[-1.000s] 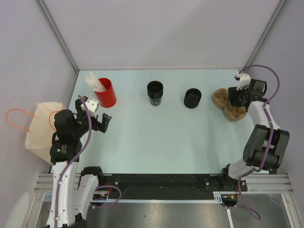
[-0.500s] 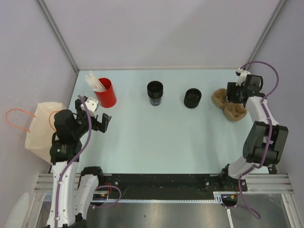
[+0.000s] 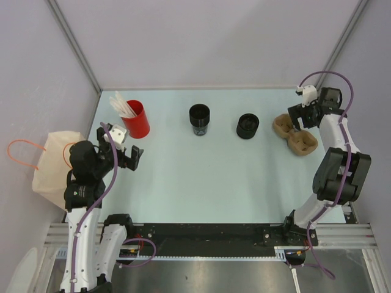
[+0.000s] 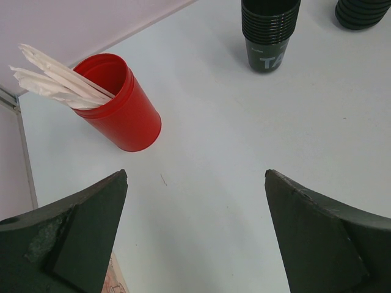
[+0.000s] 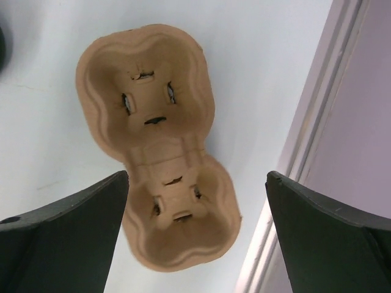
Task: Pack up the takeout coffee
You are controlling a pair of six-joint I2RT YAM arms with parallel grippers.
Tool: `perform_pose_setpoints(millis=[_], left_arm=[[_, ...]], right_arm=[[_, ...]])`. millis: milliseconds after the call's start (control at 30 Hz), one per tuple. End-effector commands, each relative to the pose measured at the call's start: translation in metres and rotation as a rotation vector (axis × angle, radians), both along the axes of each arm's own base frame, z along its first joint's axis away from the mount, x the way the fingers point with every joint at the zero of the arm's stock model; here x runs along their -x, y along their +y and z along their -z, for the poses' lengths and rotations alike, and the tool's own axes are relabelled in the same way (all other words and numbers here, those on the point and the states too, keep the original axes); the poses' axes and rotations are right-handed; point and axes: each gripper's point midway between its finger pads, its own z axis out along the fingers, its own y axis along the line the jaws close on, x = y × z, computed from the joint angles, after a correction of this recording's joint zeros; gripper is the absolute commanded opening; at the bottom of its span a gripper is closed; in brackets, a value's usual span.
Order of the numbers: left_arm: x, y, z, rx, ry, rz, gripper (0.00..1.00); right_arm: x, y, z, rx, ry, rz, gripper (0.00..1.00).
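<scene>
The takeout coffee (image 3: 199,118) is a black cup standing upright at the middle back of the table, and it also shows at the top of the left wrist view (image 4: 269,33). My left gripper (image 3: 130,157) hangs open at the left, well short of the takeout coffee, with nothing between its fingers (image 4: 195,177). At the far right, my right gripper (image 3: 297,118) is open just above a brown two-cup cardboard carrier (image 3: 301,143). The carrier (image 5: 153,91) lies flat and empty below the right gripper (image 5: 197,178).
A squat black round piece (image 3: 247,126) sits between the cup and the carrier. A red cup (image 3: 137,119) with white sticks stands at the back left. A beige bag (image 3: 52,165) with orange handles hangs off the table's left edge. The right wall rail (image 5: 317,110) runs close beside the carrier.
My right gripper has opened wide above the carrier and moved slightly toward the back left. The left arm has not moved.
</scene>
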Motion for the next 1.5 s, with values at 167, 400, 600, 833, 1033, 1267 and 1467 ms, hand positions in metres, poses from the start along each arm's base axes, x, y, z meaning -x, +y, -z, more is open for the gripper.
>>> perform_pose_setpoints(millis=[167, 400, 600, 833, 1033, 1267, 1467], left_arm=[[-0.004, 0.0, -0.001, 0.018, -0.012, 0.002, 0.99], [-0.005, 0.001, -0.001, 0.019, -0.009, -0.001, 0.99], [-0.007, 0.001, 0.001, 0.021, -0.002, 0.0, 1.0], [-0.008, 0.001, 0.003, 0.022, 0.006, 0.0, 0.99], [-0.007, 0.001, 0.002, 0.024, 0.006, 0.0, 0.99], [-0.008, 0.002, 0.003, 0.023, 0.01, 0.0, 1.0], [-0.008, 0.002, 0.003, 0.026, 0.012, -0.003, 0.99]], right_arm=[[-0.018, 0.003, 0.014, 0.04, 0.076, -0.229, 1.0], [-0.019, 0.012, 0.024, 0.004, 0.115, -0.285, 1.0], [-0.015, 0.011, 0.033, 0.002, 0.161, -0.315, 1.0], [-0.01, 0.006, 0.043, -0.002, 0.188, -0.318, 0.98], [-0.008, 0.002, 0.047, 0.005, 0.199, -0.317, 0.96], [-0.008, 0.006, 0.048, -0.008, 0.194, -0.329, 0.94], [-0.005, 0.01, 0.052, -0.011, 0.202, -0.335, 0.93]])
